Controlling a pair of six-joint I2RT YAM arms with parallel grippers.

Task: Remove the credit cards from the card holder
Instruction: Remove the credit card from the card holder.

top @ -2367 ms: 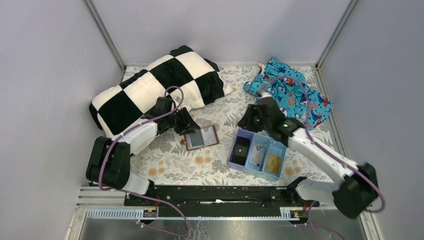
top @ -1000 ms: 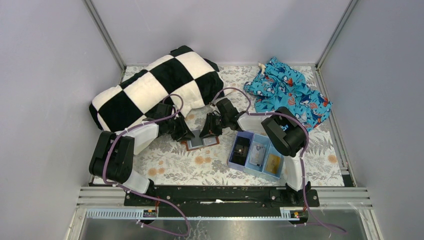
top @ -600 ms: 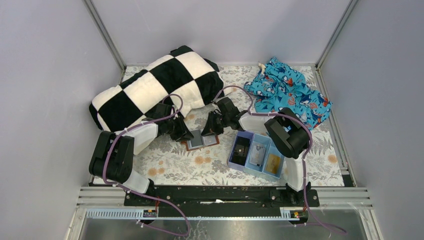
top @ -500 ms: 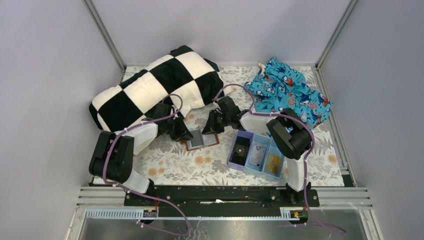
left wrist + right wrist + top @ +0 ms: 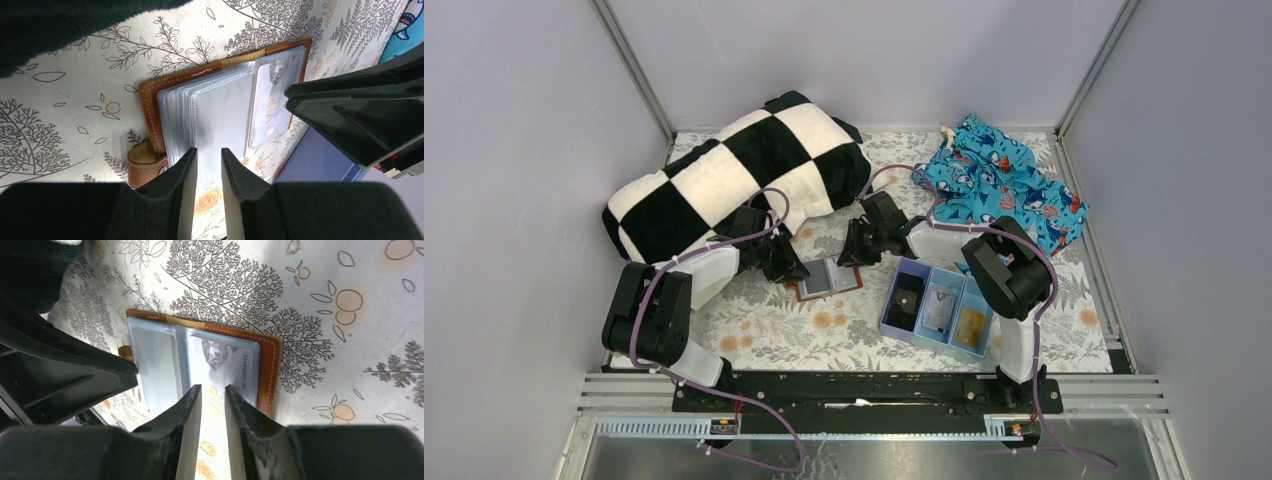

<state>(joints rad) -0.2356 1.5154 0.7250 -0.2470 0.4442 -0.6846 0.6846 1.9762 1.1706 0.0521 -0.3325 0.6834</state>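
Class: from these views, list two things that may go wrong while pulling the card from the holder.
1. The card sits inside a clear sleeve, so the right gripper may pinch sleeve and card and lift the holder.
2. Both grippers crowd the small holder; the left gripper may knock the right.

From above and behind the arms (image 5: 714, 270), we look down from far off on the whole surface (image 5: 754, 320), with the arm bases at the bottom edge of that view. Our wrist cameras sit close and low: the one behind the left gripper (image 5: 208, 152) looks past it toward the right gripper (image 5: 212, 390), and the other looks back the opposite way. All three share the open card holder (image 5: 828, 277), which the wrist views see from opposite sides.
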